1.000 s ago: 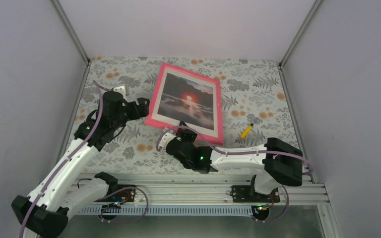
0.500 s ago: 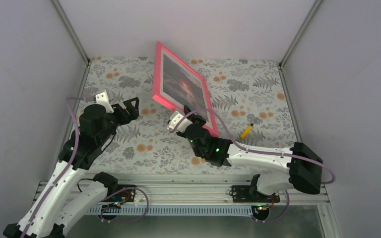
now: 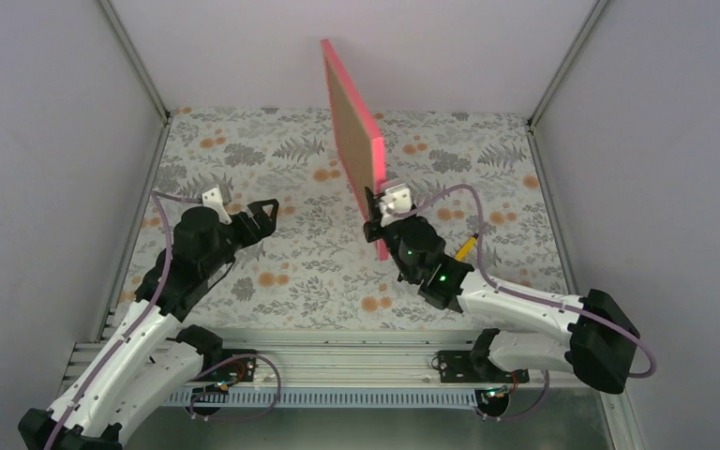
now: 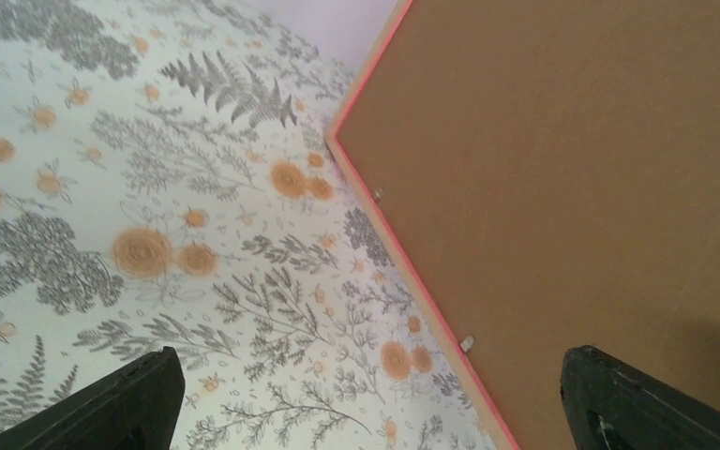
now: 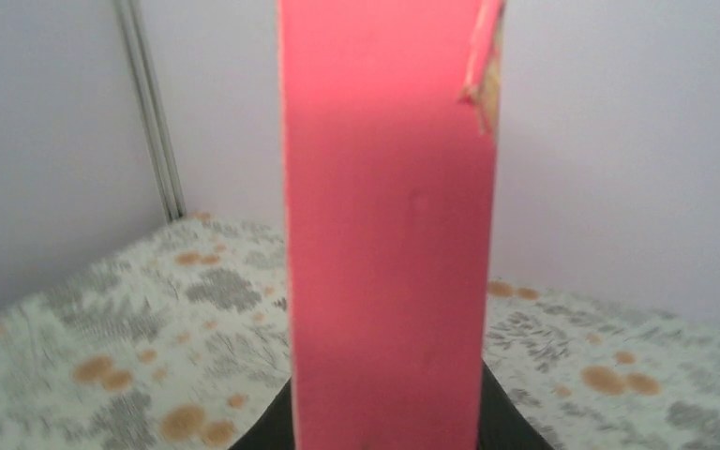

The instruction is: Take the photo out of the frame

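Plainly, the right gripper (image 3: 379,221) is clenched on the frame (image 3: 352,122), its jaws pinching the frame's lower near edge. In the right wrist view two dark fingers show at the bottom, and the frame's pink edge rises straight up from between the jaws. High above them, a chipped spot (image 5: 484,86) bares some brown. That view gives only the edge. The overhead view adds that the frame stands on edge, nearly upright, with its brown back panel (image 3: 349,105) turned toward the left arm. Whether its lowest corner touches the tablecloth (image 3: 272,159) I cannot tell.

The left gripper (image 3: 264,214) is released, jaws spread wide with nothing between them, and well apart from the frame. Only its wrist view shows detail. Beyond the open jaws and to their right, the back panel carries a thin pink rim and two small metal clips (image 4: 467,344). Floral cloth lies to their left.

A yellow pencil (image 3: 466,247) lies on the cloth just right of the right jaws. The photo faces away and is hidden in every view.
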